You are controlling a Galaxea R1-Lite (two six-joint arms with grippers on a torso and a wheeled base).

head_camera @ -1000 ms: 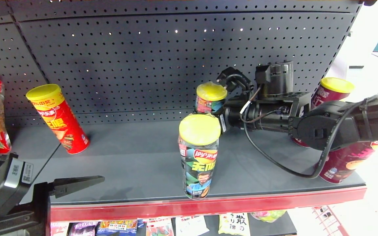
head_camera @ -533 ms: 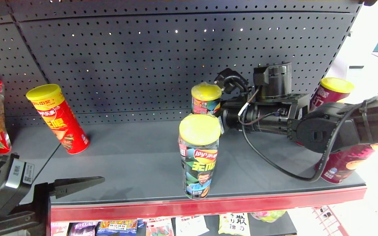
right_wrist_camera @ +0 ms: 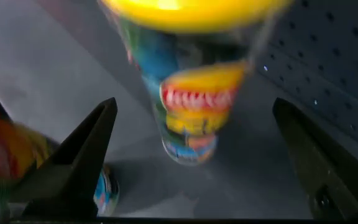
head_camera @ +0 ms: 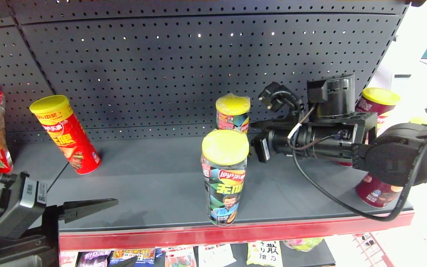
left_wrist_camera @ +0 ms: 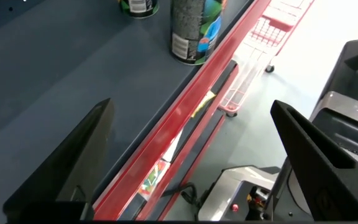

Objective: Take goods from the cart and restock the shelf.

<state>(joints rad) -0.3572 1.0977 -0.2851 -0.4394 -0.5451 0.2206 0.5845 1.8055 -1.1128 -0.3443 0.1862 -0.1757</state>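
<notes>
Yellow-lidded cylindrical snack can (head_camera: pixel 232 113) is seen upright at the back of the dark grey metal shelf (head_camera: pixel 154 185), just behind a second yellow-lidded can (head_camera: pixel 224 178). The right pincer (head_camera: pixel 255 138) is held apart just beside it, gripping nothing. The left pincer (left_wrist_camera: pixel 191 106) is also apart. If a finger is dragged sideways, the back can may be toppled onto the front one.

right pincer (head_camera: pixel 255 138): opened, drawn back rightward | rear can (head_camera: pixel 232 113): left standing free
</notes>
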